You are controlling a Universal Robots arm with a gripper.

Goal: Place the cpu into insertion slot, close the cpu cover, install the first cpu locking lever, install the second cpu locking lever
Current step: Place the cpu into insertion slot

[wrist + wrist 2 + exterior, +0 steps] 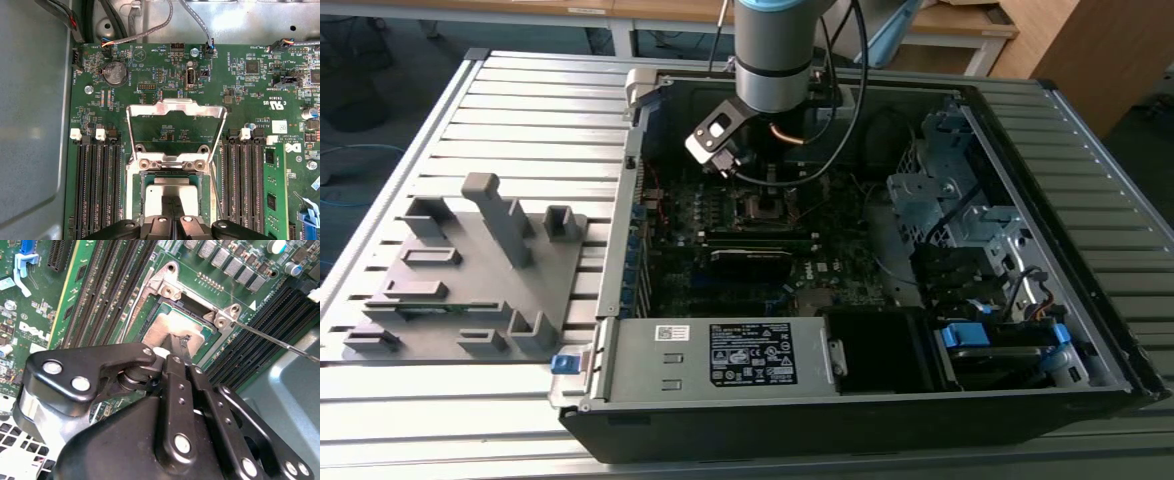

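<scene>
Inside the insertion slot point(141, 187) sits the cpu point(170, 189), silver top up, flat and square to the socket rim in both wrist views point(161, 327). The cpu cover point(175, 106) is still open: it is hinged back and standing up from the socket's far edge, with bare board showing through its window.

The gripper point(173, 220) is directly over the cpu, its fingers together with no more than a hairline gap and nothing between them. In the second wrist view the tips point(177, 344) reach down to the cpu's top. They look to be touching it, but the angle makes contact hard to confirm.

A thin locking lever point(280, 342) runs out from one socket corner, raised above the memory slots point(260, 335) and not latched. Memory slots point(97, 185) flank the socket on both sides. A coin cell point(113, 73) lies on the board beyond the cover.

In the exterior view the arm point(774, 60) comes in from 12 o'clock and ends over the socket point(767, 207), mid-board in the open computer case point(1107, 385).
- 6 o'clock of the socket: power supply point(720, 355).
- 3 o'clock of the socket: drive cage point(941, 190).
- 9 o'clock of the case, on the exterior view's left: grey fixture plate point(467, 290) on the slatted table point(534, 90), well apart from the arm.
</scene>
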